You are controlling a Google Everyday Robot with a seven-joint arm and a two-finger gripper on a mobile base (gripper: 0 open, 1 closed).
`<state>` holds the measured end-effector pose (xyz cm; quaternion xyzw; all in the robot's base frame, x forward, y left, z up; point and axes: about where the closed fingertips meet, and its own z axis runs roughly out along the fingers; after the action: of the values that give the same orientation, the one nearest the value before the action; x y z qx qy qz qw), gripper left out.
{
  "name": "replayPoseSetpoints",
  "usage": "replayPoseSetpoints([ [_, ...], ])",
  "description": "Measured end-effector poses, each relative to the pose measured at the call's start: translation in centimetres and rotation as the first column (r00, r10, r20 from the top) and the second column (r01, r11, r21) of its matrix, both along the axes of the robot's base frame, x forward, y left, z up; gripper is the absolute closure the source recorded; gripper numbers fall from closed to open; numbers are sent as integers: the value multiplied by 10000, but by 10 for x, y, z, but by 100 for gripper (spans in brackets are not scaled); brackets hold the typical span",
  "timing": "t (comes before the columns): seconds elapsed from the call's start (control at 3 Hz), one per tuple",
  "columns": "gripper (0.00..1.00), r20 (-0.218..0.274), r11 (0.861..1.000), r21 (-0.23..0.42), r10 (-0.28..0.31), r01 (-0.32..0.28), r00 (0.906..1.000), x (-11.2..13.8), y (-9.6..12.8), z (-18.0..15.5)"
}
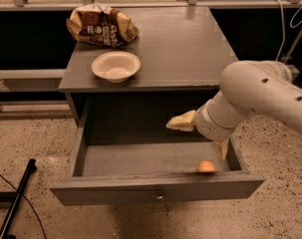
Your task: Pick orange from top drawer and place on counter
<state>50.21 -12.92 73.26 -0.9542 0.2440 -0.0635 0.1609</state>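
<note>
Speckled beige floor surrounds a matte grey cabinet. On its flat counter we see a round white bowl and a crinkled brown bag. Right of centre, the gripper hangs over the open top drawer, tan fingers spread wide, empty. The smooth orange lies at the drawer's front right, just below one finger.
</note>
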Motion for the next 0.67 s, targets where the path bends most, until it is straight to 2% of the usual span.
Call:
replayPoseSetpoints([
  [0.33,0,-671,9847,-1104,1277,-1346,9895,6,-5,-28],
  [0.67,0,-1240,9559,-1729,2178,-2373,9681,6,-14,-53],
])
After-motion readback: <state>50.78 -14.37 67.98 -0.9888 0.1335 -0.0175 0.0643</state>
